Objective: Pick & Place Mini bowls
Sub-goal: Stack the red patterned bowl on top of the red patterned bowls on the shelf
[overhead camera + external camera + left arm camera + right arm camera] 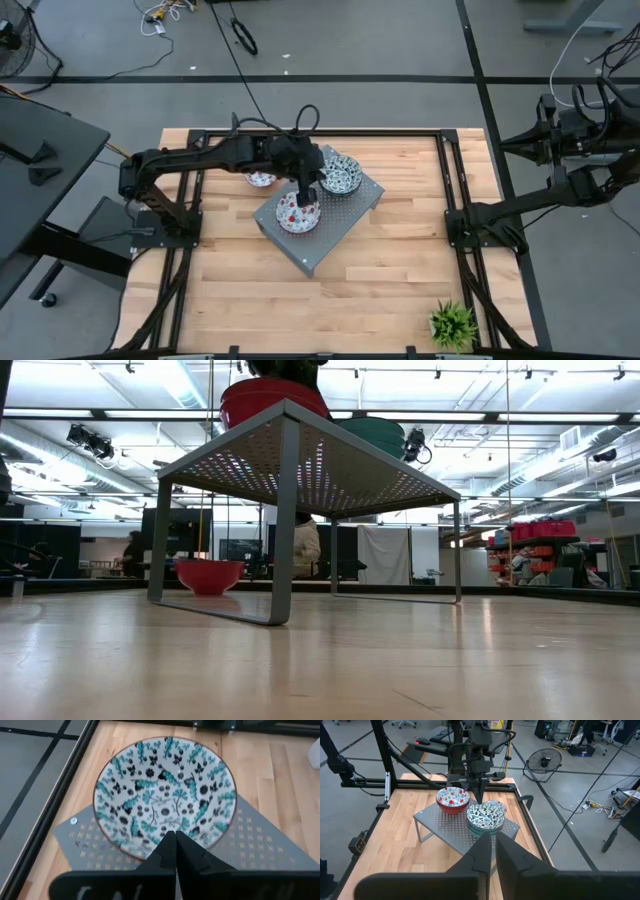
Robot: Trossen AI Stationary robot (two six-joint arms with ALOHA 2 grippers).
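A grey perforated stand [345, 215] stands mid-table. On it rest a red-patterned mini bowl [297, 213] and teal-patterned mini bowls [341, 178]; in the low view they show as a red stack [272, 400] and a teal stack [375, 432]. Another red-patterned bowl [261, 179] sits on the table beside the stand's far left side and shows in the low view [208, 575]. My left gripper [304, 193] is shut and points down between the red bowl and the teal bowl [165, 795]. My right gripper [492, 845] is shut and empty, off the table's right side. My left gripper's shut fingertips [170, 837] point down over the top teal bowl's rim [145, 856], on the side facing the red bowl. The fingers hide that spot, and I cannot tell whether they touch the bowl. The bowl sits upright on the stand.
A small green potted plant [452, 325] stands at the table's near right corner. Bare wooden table [400, 270] lies near and right of the stand. Black frame rails [450, 170] run along the table's sides. A person [133, 550] shows far behind the table.
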